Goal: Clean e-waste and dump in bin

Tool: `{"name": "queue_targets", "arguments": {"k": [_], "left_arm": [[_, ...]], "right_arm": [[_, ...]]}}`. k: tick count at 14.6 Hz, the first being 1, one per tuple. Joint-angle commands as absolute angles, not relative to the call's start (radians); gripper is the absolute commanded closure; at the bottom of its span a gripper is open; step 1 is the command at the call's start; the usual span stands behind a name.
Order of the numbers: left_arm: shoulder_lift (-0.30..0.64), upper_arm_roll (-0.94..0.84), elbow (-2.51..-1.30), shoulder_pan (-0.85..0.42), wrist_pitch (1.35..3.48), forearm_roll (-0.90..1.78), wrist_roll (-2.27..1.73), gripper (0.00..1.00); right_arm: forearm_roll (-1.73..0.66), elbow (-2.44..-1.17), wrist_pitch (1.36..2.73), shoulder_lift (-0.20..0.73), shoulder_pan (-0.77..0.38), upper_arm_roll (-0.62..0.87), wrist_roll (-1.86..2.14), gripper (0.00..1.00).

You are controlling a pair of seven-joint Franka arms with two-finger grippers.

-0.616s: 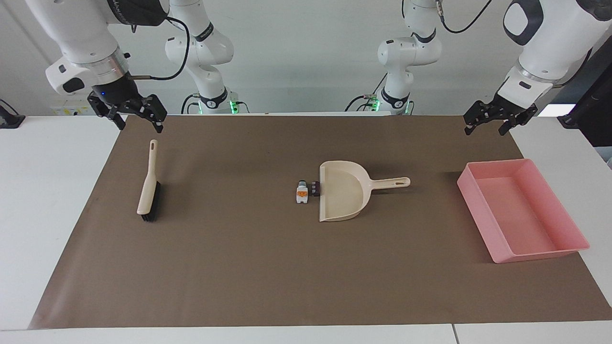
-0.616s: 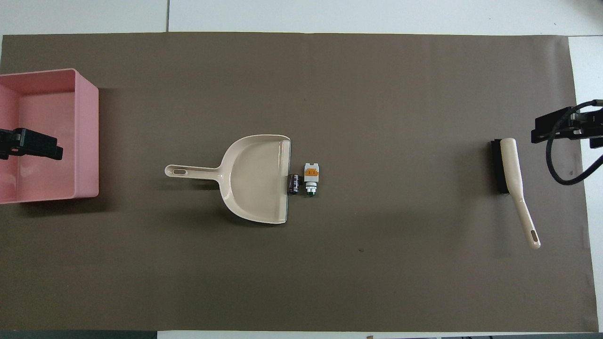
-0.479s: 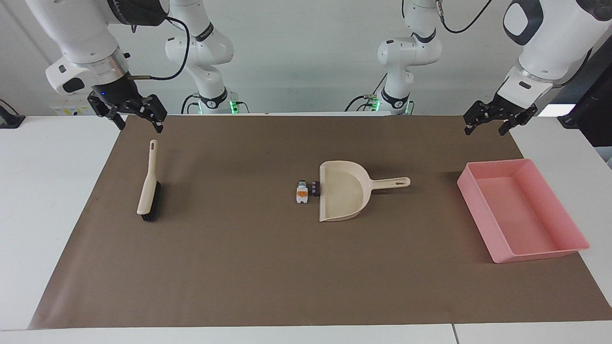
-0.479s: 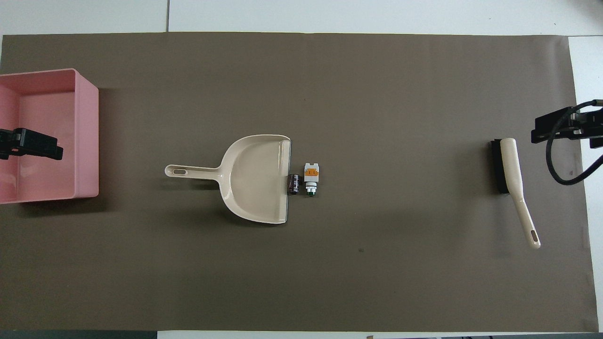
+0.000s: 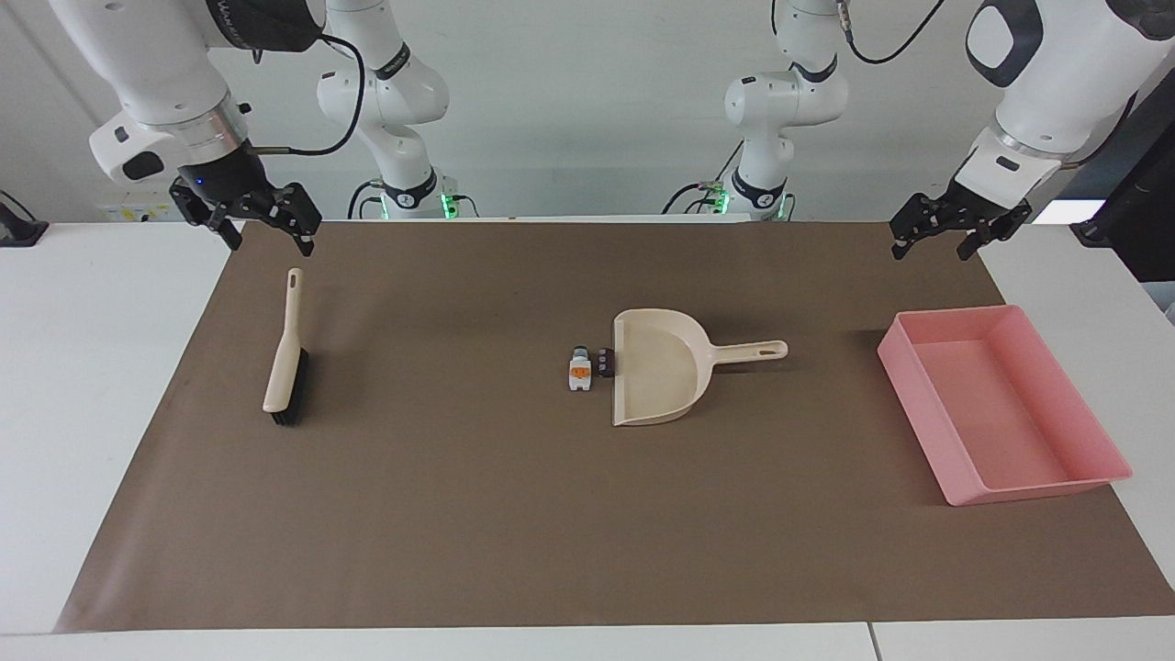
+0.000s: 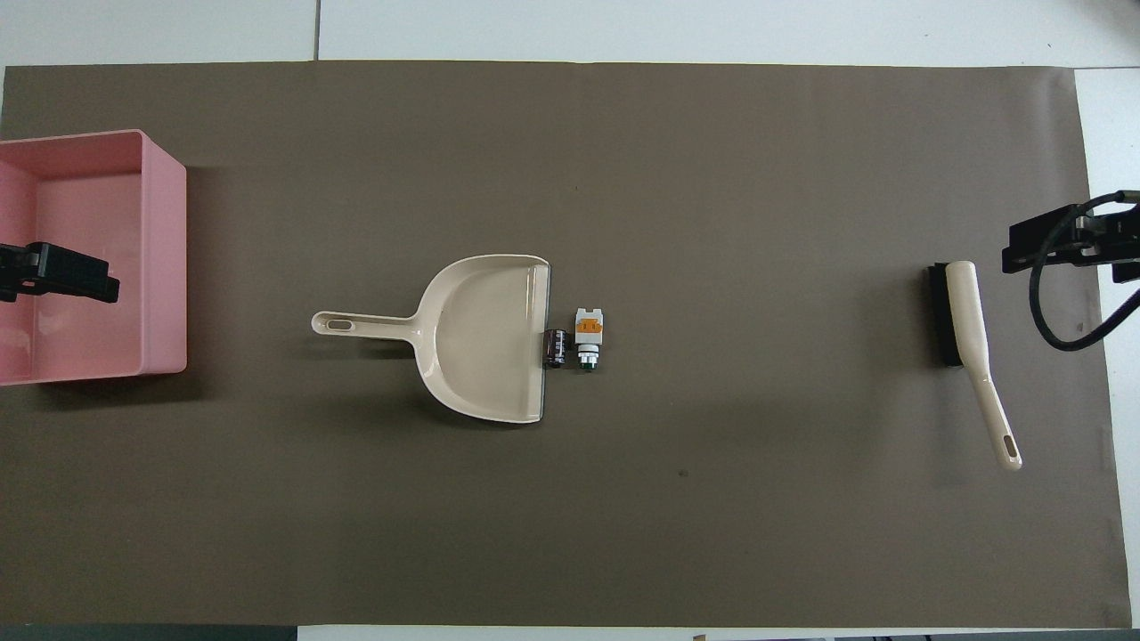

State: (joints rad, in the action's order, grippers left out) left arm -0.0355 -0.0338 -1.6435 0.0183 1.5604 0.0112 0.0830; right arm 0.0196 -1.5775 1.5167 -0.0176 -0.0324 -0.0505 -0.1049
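I counted two e-waste parts: a white-grey block touching a dark piece at the one dustpan's lip. One pink bin sat toward the left arm's end, one brush toward the right's. Left gripper and right gripper hung spread, empty.

Two small electronic parts lie on the brown mat: one white-grey block with an orange patch and one small dark piece. There is one beige dustpan, one brush with a beige handle and dark bristles, and one pink bin. One counter carries the one mat, and two robot arms are there, each with one gripper: the left gripper and the right gripper.
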Motion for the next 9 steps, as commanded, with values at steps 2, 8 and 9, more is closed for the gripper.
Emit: {"name": "queue_targets", "arguments": {"k": [2,8,9], "left_arm": [[-0.041,-0.041,-1.652,0.015,1.560,-0.009,0.087,0.00],[-0.049,-0.041,-1.651,0.018,1.419,-0.020,0.100,0.00],[-0.055,-0.046,-1.655,0.012,1.419,0.001,0.103,0.00]], "right_arm": [[0.000,-1.808,1.653,-0.129,0.033,-0.058,-0.059,0.00],[0.000,-2.213,1.954,-0.223,0.176,-0.060,0.217,0.00],[0.000,-2.244,2.015,-0.192,0.210,-0.060,0.272,0.00]]}}
